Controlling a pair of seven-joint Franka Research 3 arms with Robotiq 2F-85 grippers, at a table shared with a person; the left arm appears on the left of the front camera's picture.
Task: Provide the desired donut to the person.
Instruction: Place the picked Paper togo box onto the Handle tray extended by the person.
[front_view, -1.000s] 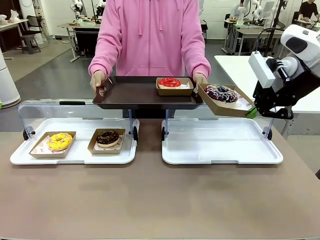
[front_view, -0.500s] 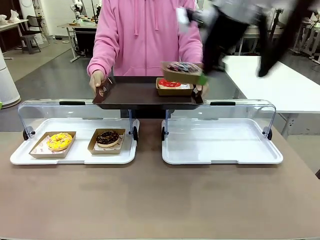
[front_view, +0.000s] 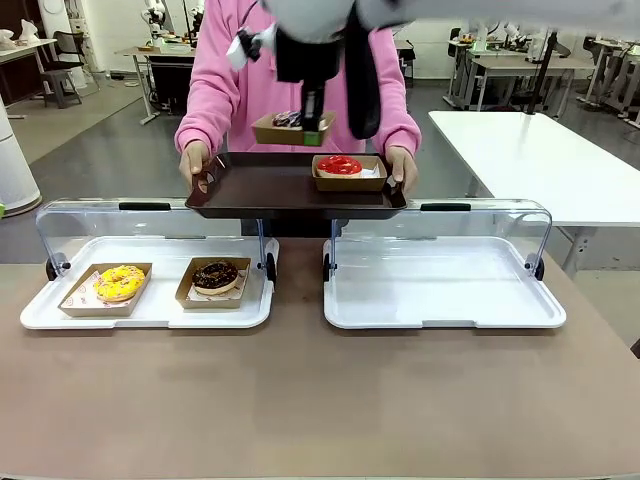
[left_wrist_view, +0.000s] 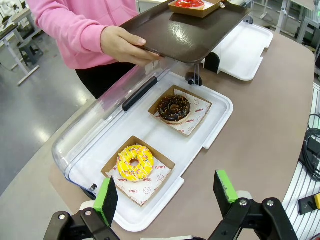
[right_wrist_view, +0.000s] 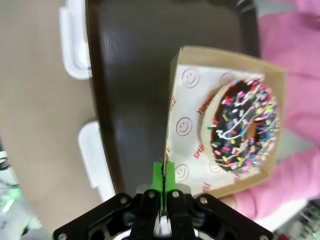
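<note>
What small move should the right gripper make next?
Probably lower the sprinkled donut's box onto the bare left part of the tray. The right gripper pinches the box's edge above the tray, and the red donut fills the right side.

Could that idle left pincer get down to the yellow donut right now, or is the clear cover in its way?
Probably yes. The left pincer hangs open above the yellow donut, and the clear cover is swung back towards the person, so the white tray lies open from above.

Glossy dark plastic tray (left_wrist_view: 190, 37), matt brown cardboard box (right_wrist_view: 225, 120), clear plastic lids (left_wrist_view: 100, 125).
</note>
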